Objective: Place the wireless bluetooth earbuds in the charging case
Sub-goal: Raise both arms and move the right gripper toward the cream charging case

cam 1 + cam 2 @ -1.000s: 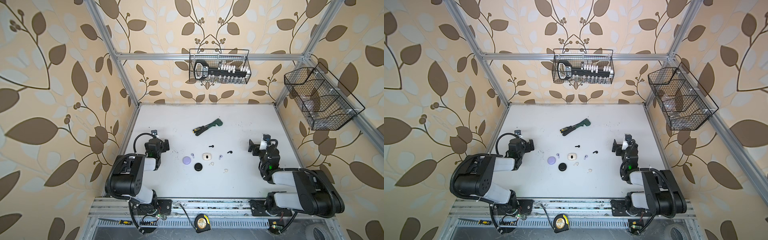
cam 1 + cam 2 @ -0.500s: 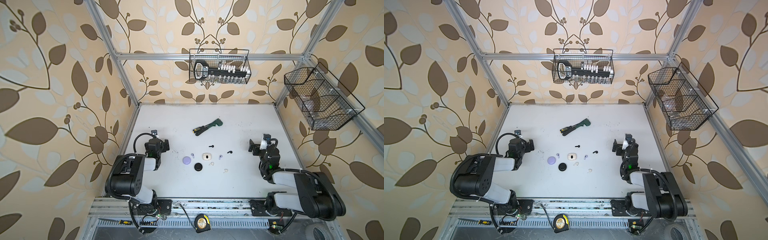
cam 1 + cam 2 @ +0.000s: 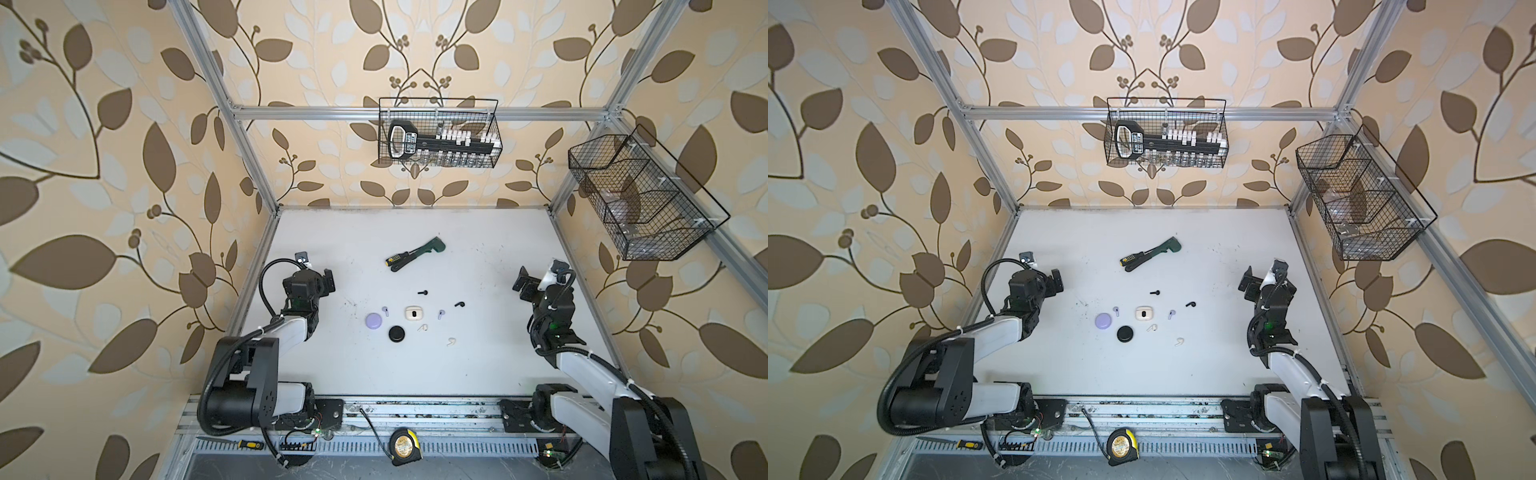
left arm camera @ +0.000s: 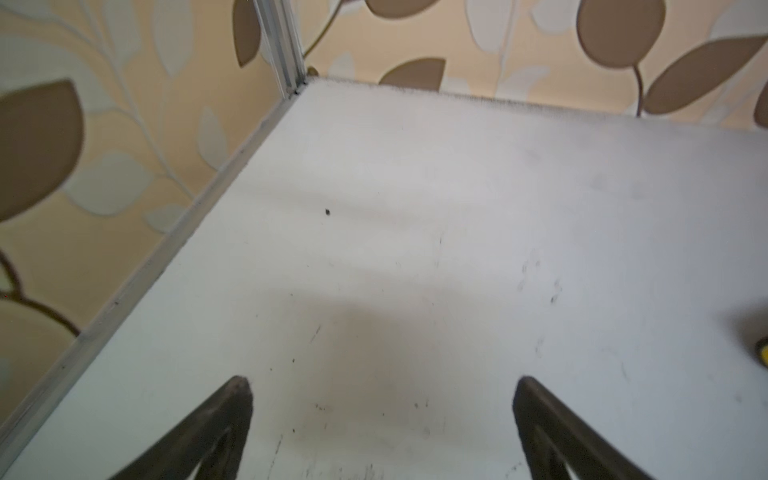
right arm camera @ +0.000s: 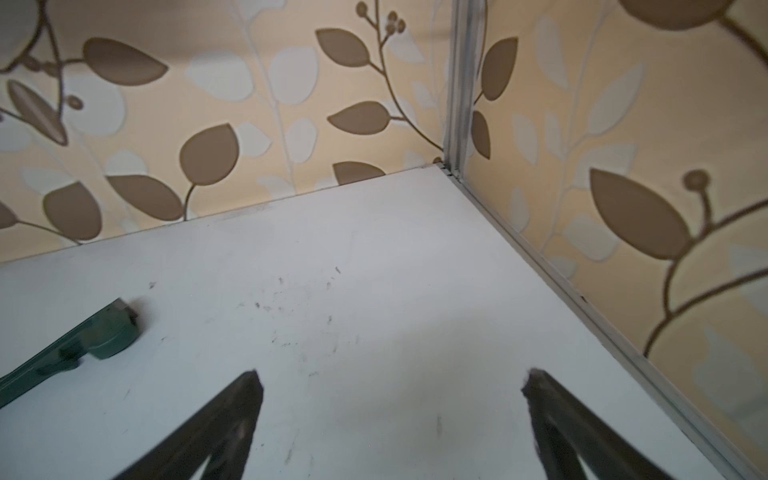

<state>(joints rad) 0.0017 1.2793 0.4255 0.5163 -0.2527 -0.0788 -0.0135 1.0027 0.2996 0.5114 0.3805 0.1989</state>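
White tabletop (image 3: 478,374), boxed in by leaf-patterned wallpaper (image 3: 124,166), was seen under both arms; the left gripper (image 4: 380,384) was held wide open, nothing between its jaws, over bare board toward the left side; the right gripper (image 5: 390,376) was likewise spread wide and empty toward the right side; well apart from both, mid-table, tiny stemmed black earbuds (image 3: 423,292), lilac earbuds (image 3: 385,309) and cream-white earbuds (image 3: 422,328) were scattered loose around a small cream-white rounded charging case (image 3: 412,312), a round lilac case (image 3: 373,320) and a round black case (image 3: 396,333); a green-headed tool with a black-and-yellow handle (image 3: 415,253) was laid farther back.
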